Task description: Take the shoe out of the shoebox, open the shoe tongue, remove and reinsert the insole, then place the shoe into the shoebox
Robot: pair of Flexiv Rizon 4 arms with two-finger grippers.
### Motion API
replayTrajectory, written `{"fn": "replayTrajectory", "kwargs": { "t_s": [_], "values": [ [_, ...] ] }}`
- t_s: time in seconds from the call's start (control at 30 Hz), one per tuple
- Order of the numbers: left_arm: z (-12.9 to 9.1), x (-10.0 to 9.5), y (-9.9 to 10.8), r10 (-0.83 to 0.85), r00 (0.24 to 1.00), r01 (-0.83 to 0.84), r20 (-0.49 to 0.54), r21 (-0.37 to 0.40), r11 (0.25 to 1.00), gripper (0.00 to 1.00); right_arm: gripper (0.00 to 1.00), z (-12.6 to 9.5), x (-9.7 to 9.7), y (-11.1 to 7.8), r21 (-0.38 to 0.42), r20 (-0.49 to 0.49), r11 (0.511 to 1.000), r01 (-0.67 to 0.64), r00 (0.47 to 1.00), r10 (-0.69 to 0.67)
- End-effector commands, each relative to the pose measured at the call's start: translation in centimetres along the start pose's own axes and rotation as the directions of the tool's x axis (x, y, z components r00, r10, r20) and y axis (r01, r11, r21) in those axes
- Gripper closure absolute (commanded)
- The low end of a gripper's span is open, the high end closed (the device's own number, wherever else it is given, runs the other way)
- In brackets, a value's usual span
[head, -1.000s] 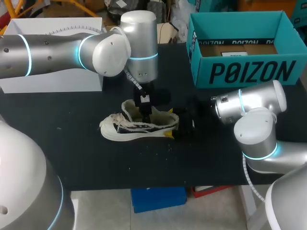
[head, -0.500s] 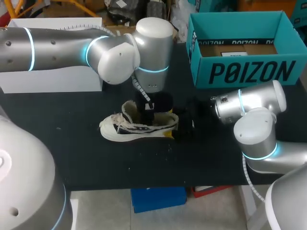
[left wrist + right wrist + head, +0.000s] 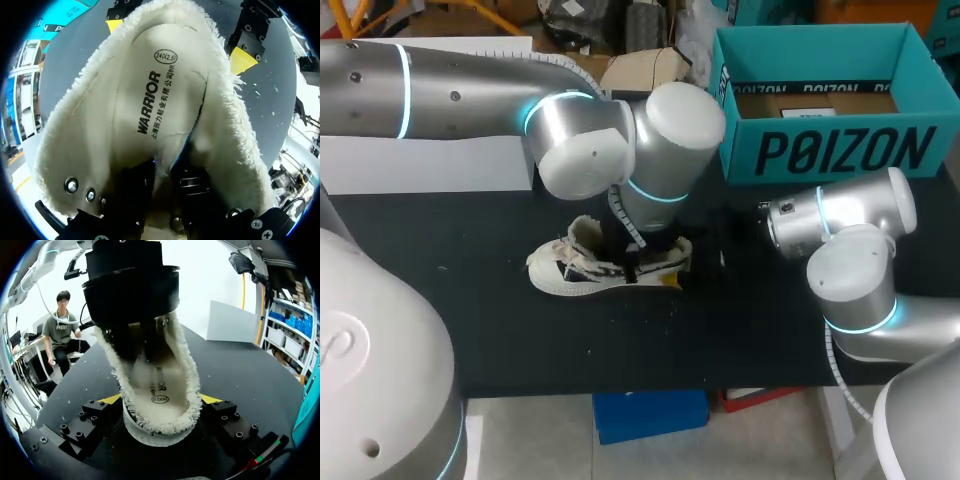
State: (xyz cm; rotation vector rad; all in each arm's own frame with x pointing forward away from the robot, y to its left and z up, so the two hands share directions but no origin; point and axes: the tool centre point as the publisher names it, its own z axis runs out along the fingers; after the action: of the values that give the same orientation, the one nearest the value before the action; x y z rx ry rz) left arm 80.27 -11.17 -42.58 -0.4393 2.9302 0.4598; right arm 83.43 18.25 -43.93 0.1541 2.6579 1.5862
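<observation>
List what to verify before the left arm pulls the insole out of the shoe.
1. Shoe out of the shoebox, standing on the table: ok.
2. Right pincer shut on the shoe's heel from both sides: ok.
3. Left pincer down inside the shoe's opening, over the insole: ok.
4. Left pincer's hold on the insole: cannot tell.
5. Shoebox open and apart from both arms: ok.

Plain black table surface (image 3: 520,340)
</observation>
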Motion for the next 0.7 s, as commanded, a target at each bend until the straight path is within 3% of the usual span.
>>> {"fn": "replayTrajectory", "kwargs": {
  "t_s": [0.03, 0.33, 0.7],
  "values": [
    [2.8, 0.7, 0.2, -0.011, 0.984, 0.010, 0.177, 0.009, 1.000, 0.82, 1.00, -0.1, -0.3, -0.3, 0.003, 0.002, 1.000, -0.003, 1.000, 0.003],
    [2.7, -0.2, 0.7, -0.032, 0.955, 0.001, 0.296, 0.104, 0.995, 0.85, 1.00, -0.1, -0.3, -0.3, 0.003, 0.002, 1.000, -0.003, 1.000, 0.003],
    [2.9, -1.3, 0.9, -0.055, 0.944, 0.000, 0.325, 0.166, 0.986, 0.85, 1.00, -0.1, -0.3, -0.3, 0.003, 0.002, 1.000, -0.003, 1.000, 0.003]
  ]
}}
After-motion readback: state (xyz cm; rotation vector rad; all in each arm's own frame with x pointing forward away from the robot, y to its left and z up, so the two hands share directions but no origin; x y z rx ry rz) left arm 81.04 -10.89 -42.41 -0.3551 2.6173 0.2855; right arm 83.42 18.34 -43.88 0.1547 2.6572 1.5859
